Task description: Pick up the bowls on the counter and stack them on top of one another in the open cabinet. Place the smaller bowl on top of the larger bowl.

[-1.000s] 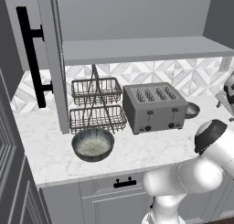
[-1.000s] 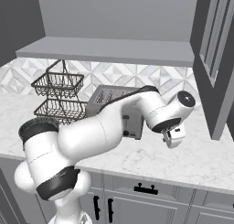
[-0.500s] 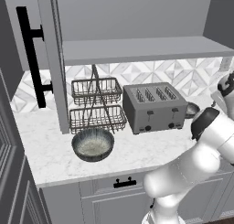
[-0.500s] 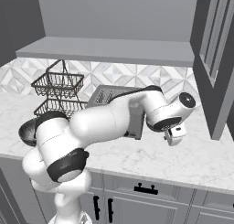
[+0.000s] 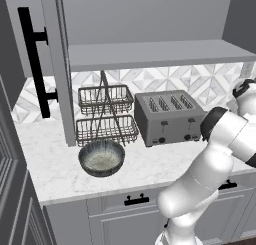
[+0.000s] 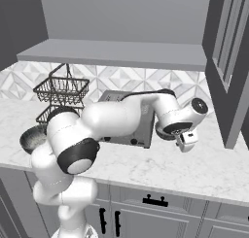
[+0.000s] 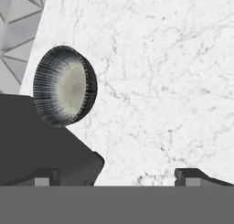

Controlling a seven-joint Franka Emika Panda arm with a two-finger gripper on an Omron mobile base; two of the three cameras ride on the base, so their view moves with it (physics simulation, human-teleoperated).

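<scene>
Now the gripper is in much the same place as a second ago: in the right base view the gripper (image 6: pixel 186 141) sits right of centre, over the counter (image 6: pixel 194 169), past the right end of the toaster (image 6: pixel 127 119). Jaws spread wide, nothing between them.

Hand view: the smaller bowl (image 7: pixel 64 86) lies in the upper left of the frame on bare marble, pale speckled inside facing the camera, its lower left edge in full view in front of a dark block, probably the toaster's side. The fingertips (image 7: pixel 194 175) at the bottom edge are well apart from it.

Left base view: the larger bowl (image 5: pixel 102 157) sits lower centre-left on the counter, just in front of the wire baskets (image 5: pixel 106 115). The open cabinet (image 5: pixel 150 54) shelf runs across the upper middle, bare so far as seen.

Judgement: this is an approach to the smaller bowl; neither bowl is stacked yet. The gripper needs to shift toward the bowl before any closing.
</scene>
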